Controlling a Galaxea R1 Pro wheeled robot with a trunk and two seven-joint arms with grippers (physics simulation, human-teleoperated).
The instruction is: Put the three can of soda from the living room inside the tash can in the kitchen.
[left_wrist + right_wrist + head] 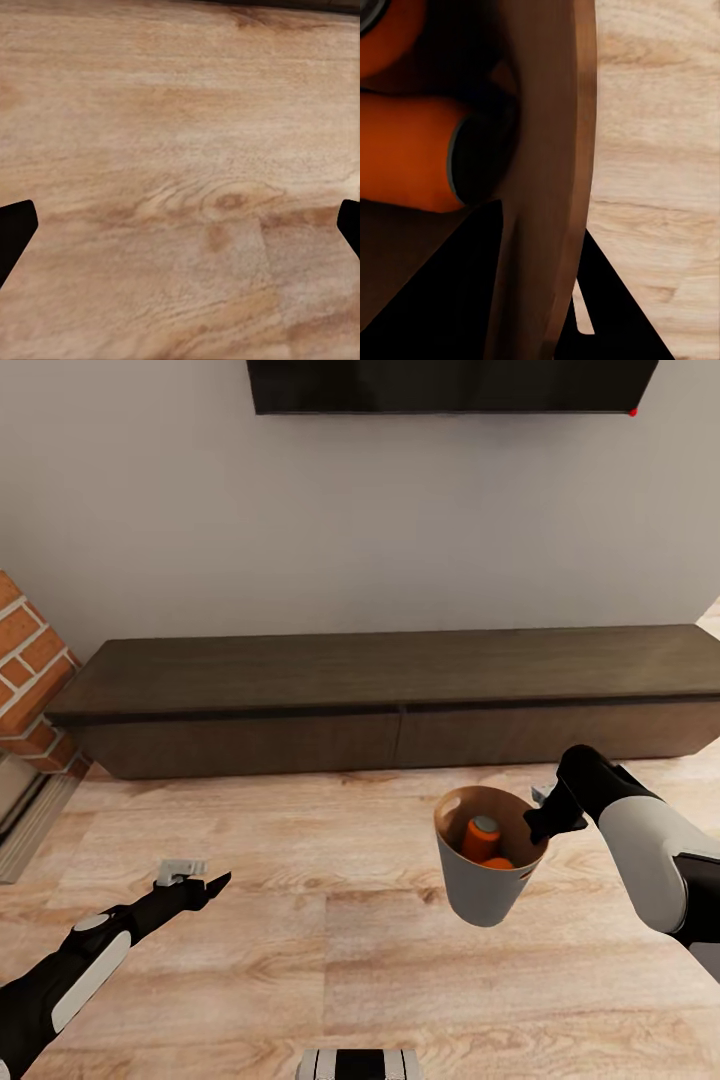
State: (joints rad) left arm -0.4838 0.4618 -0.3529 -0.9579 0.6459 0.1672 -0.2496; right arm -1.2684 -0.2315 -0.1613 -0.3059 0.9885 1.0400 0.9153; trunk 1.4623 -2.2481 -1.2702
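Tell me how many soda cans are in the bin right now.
2 orange cans show inside the trash can: one upright, one lying beside it. More may be hidden deeper.

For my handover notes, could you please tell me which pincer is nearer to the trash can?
Right. The right pincer is clamped on the trash can at its rim, holding it off the floor. The left pincer hangs open over bare floor, well off to the can's left.

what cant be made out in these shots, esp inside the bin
- Head view: the trash can wall hides its bottom; two orange cans show, a third cannot be confirmed.
- Right wrist view: the cans are cut off by the frame edge.
- Head view: the TV is cropped by the top edge.
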